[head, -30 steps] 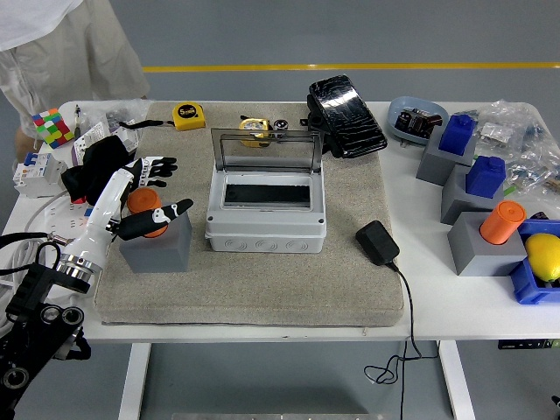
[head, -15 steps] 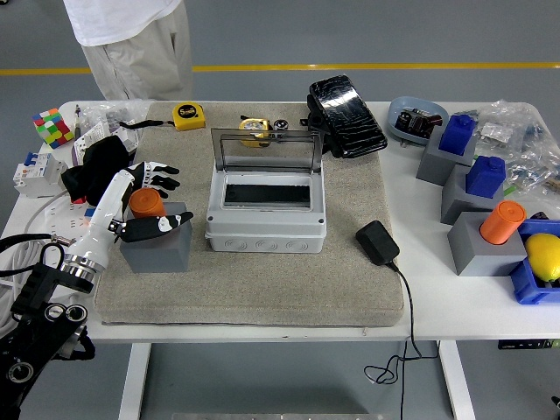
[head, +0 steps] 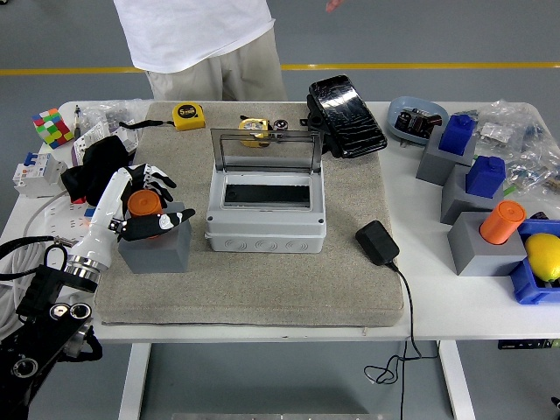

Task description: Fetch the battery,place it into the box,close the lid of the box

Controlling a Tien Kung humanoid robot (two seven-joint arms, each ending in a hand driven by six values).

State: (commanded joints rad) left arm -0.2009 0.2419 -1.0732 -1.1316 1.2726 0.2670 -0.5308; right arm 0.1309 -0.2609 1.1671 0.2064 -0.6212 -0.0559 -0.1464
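Your left hand (head: 147,203) wraps its fingers around the orange battery (head: 143,204), which stands in its grey holder (head: 157,249) left of the open box (head: 266,206).

A mat (head: 262,280) covers the counter's (head: 472,306) middle. The open box (head: 266,214) sits at the mat's centre, a battery (head: 144,204) on a block (head: 156,247) to its left, an adapter (head: 377,242) lower right, and tape measures (head: 188,115) behind.

An orange battery (head: 143,203) sits in a grey holder (head: 156,248); the box (head: 265,216) is light grey.
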